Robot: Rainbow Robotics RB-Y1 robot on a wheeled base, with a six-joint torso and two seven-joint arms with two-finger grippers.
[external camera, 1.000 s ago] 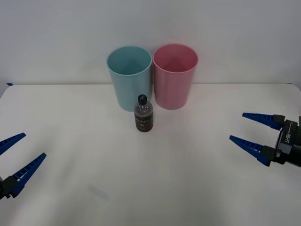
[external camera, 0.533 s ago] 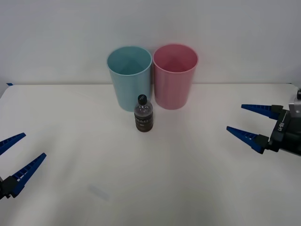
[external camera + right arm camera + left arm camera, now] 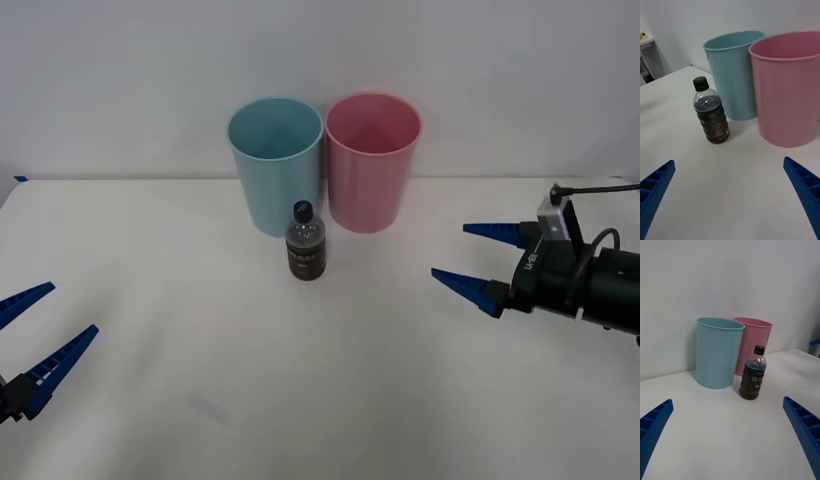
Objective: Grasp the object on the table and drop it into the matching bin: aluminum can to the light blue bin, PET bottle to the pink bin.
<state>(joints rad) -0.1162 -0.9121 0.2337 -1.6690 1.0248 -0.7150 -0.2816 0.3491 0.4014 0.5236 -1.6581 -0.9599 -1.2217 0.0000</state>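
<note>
Right pincer (image 3: 478,260) spread wide, extended; left pincer (image 3: 35,330) spread, raised.

A small PET bottle (image 3: 305,242) stands upright on a white surface (image 3: 320,380), just in front of the seam between two tall bins. The light blue bin (image 3: 275,165) and the pink bin (image 3: 372,160) stand side by side, nearly touching, blocking any approach from behind the bottle. Bare surface lies open on the bottle's left, right and near sides. The right end effector (image 3: 482,260), fingers spread wide, hangs to the bottle's right with open surface between them. The left end effector (image 3: 35,335), also spread, sits at the near left corner, well apart from everything.
</note>
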